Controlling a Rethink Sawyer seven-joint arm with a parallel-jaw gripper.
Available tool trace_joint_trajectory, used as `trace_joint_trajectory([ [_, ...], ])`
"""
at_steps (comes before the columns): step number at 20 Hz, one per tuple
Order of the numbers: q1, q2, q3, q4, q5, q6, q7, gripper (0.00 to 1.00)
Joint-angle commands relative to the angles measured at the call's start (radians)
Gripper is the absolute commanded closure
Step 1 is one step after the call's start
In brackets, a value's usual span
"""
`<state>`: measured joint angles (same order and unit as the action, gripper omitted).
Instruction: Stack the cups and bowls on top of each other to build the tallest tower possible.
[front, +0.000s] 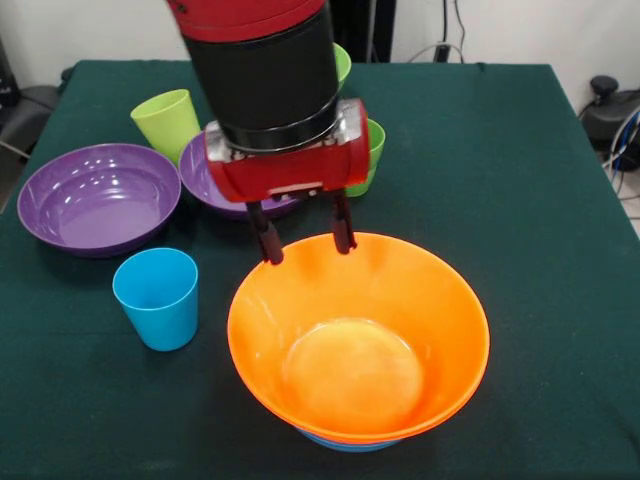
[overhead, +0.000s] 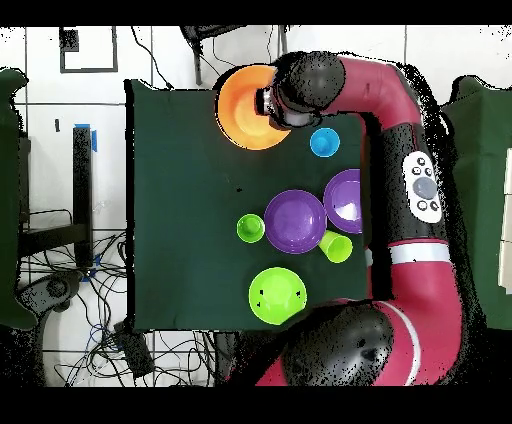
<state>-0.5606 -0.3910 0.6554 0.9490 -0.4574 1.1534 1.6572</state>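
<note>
Two dark fingers (front: 268, 240) of the end effector (front: 305, 240) hung spread apart at the far rim of the big orange bowl (front: 360, 340), their tips level with that rim or just behind it and gripping nothing. That bowl sat on a blue bowl (front: 345, 443) whose edge peeped out beneath, forming the tower at the near side of the desk (front: 540, 200). From the end effector the sky blue cup (front: 157, 297) stood near, to the picture's left in the front view, upright with its mouth up. Two purple bowls (front: 98, 197) and a yellow-green cup (front: 168, 122) lay farther back. The arm came down steeply from above, its wrist roughly vertical; in the overhead view it curved over the orange bowl's edge.
</note>
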Motion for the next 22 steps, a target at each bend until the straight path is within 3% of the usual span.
trace_joint_trajectory([
  [1,0.044,-0.022,-0.144,-0.072,-0.036,0.098,0.180,0.00],
  [8,0.056,-0.021,-0.175,-0.078,-0.018,0.092,0.157,0.00],
  [14,0.045,-0.043,-0.205,-0.091,0.001,0.168,0.114,0.00],
  [22,-0.007,-0.048,-0.245,-0.065,0.036,0.116,0.071,0.00],
])
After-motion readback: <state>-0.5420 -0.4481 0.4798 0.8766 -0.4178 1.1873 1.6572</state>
